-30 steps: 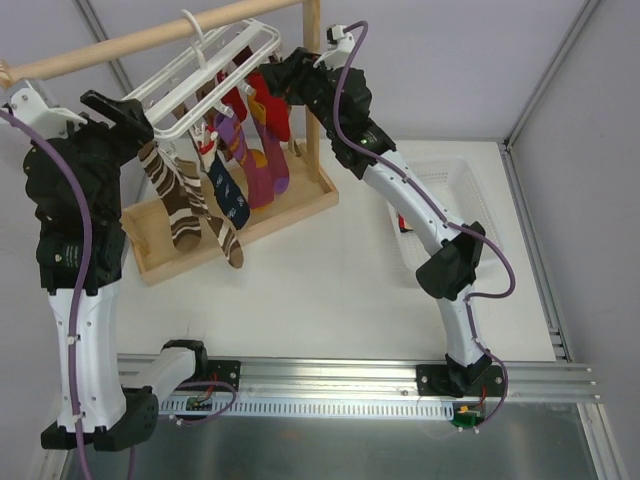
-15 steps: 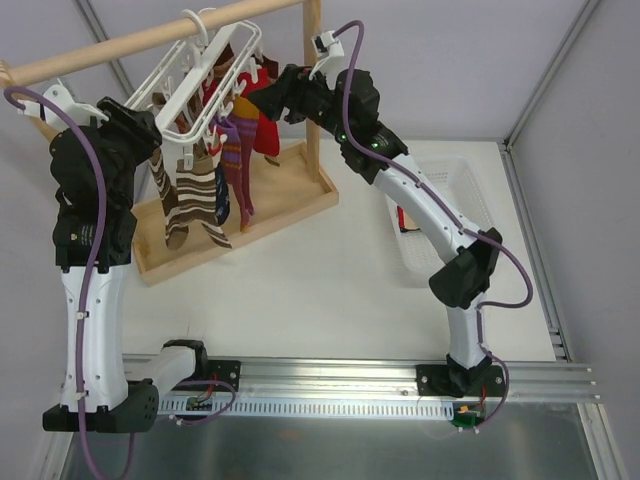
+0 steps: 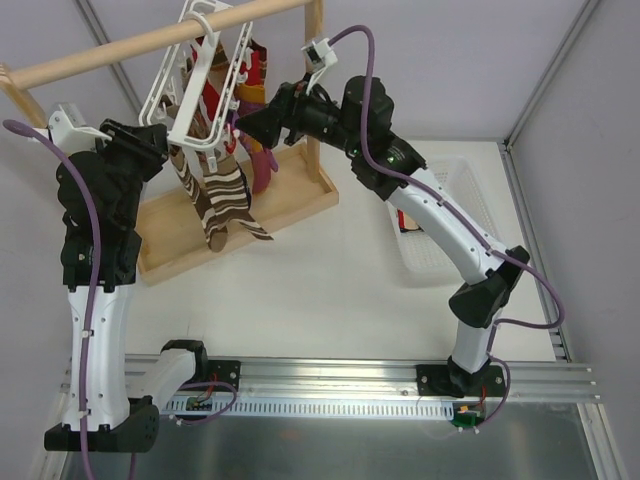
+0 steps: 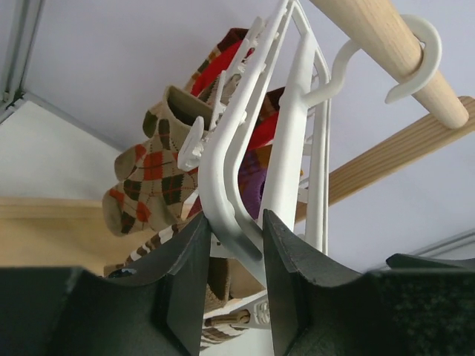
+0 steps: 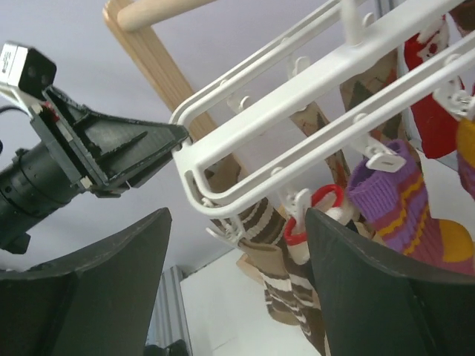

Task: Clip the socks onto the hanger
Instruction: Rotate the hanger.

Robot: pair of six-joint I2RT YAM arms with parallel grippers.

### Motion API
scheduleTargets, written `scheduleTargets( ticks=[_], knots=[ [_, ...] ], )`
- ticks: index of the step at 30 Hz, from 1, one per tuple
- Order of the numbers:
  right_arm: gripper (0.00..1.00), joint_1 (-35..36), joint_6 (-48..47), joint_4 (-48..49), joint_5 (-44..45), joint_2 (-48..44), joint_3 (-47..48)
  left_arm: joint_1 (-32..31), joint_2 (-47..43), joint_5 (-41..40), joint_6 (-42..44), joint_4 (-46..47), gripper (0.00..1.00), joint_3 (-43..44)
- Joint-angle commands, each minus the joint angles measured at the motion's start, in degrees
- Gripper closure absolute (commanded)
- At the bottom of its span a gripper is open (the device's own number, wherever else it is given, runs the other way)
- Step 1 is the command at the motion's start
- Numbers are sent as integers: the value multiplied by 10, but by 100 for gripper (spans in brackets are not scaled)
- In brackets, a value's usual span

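Observation:
The white hanger (image 3: 205, 75) hangs by its hook (image 4: 404, 52) from the wooden rail, roughly level. Several socks dangle from its clips: brown-white striped (image 3: 225, 200), purple (image 3: 262, 165), red (image 3: 215, 95) and argyle (image 4: 148, 178). My left gripper (image 3: 163, 147) is shut on the hanger's curved frame bar (image 4: 231, 215) at its left corner, with both fingers pressing the bar in the left wrist view. My right gripper (image 3: 248, 120) stands open beside the socks, holding nothing. In the right wrist view the frame (image 5: 297, 96) and the striped sock (image 5: 278, 245) lie beyond my right gripper (image 5: 237, 222).
The wooden rail (image 3: 110, 52) rests on an upright post (image 3: 314, 70) fixed in a shallow wooden base tray (image 3: 295, 205). A white mesh basket (image 3: 455, 195) with something red inside (image 3: 403, 222) stands at the right, under my right arm.
The hanger has turned about its hook, staying roughly level. My left gripper closed on its frame corner. My right gripper opened wider and moved over beside the socks.

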Motion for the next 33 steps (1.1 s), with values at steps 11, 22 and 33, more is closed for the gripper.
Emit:
scheduleTargets(
  ticks=[11, 22, 33],
  knots=[
    [21, 94, -239, -94, 148, -68, -65, -64, -5, 80, 12, 40, 73, -6],
    [27, 112, -258, -67, 239, -15, -26, -81, -5, 84, 14, 45, 73, -10],
    [47, 113, -244, -47, 257, 18, -2, -83, -10, 87, 16, 46, 73, -9]
  ],
)
